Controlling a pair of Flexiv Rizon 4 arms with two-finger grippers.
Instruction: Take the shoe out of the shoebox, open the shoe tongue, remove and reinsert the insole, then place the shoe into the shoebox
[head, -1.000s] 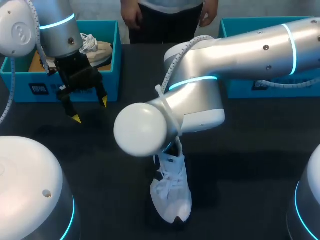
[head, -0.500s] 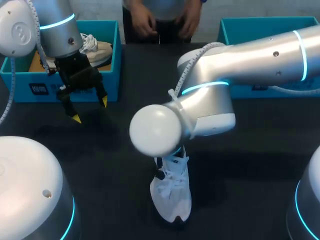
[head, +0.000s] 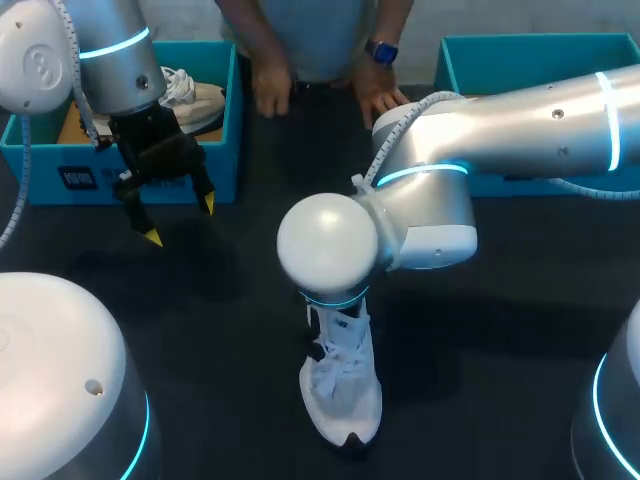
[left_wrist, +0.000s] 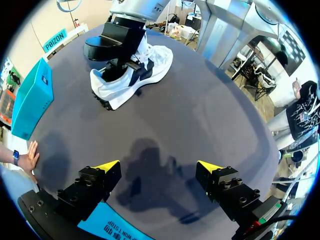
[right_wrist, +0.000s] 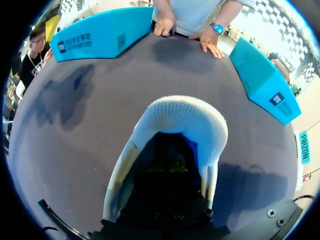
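A white shoe with dark trim stands on the black table, toe toward the near edge. My right arm comes in from the right, and its wrist hangs over the shoe's heel end. In the right wrist view the right gripper is sunk in the dark opening behind the shoe's white padded rim; what its fingers touch is hidden. The left wrist view shows the shoe lying far ahead of the left gripper. My left gripper stands open and empty over bare table in front of the left shoebox.
The left blue shoebox holds a beige shoe. A second blue shoebox stands at the back right. A person's hands rest on the table's far edge between the boxes.
My right arm's elbow and forearm have swung to the right, while the shoe stays almost in place. The person's hands have come down onto the far table edge. The left arm has not moved.
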